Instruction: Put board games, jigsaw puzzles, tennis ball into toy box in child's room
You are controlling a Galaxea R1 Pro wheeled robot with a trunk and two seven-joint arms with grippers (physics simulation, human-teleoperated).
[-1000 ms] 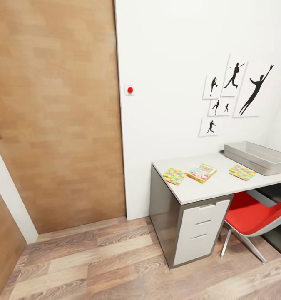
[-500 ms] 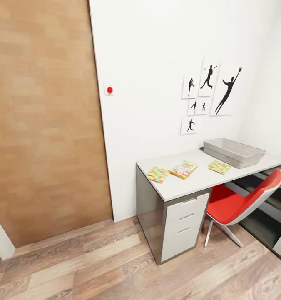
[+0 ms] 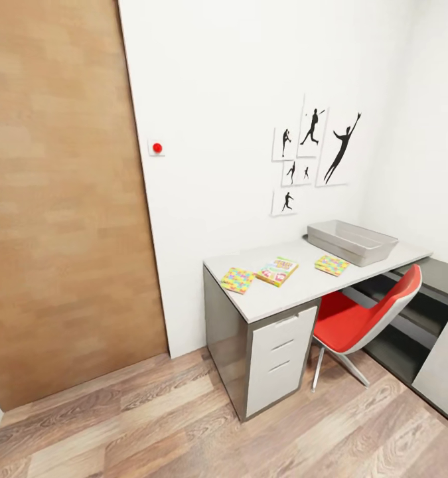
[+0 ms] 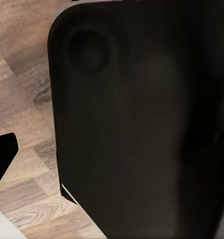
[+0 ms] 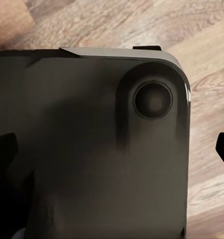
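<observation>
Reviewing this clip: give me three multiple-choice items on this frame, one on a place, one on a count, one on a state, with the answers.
1. Where does the toy box stand?
A. On the far end of the table, by the wall
B. On the floor
C. On the red chair

2. How many jigsaw puzzles lie on the table?
A. One
B. Two
C. Four

3. What state is the toy box in, as far as the head view shows?
A. Tipped on its side
B. Closed with a lid
C. Upright, open-topped, nothing showing above its rim

Answers:
1. A: the grey bin sits on the white top below the silhouette pictures.
2. B: one puzzle near the front corner, another puzzle beside the bin, with a board game between them.
3. C: its rim faces up with no lid.
</observation>
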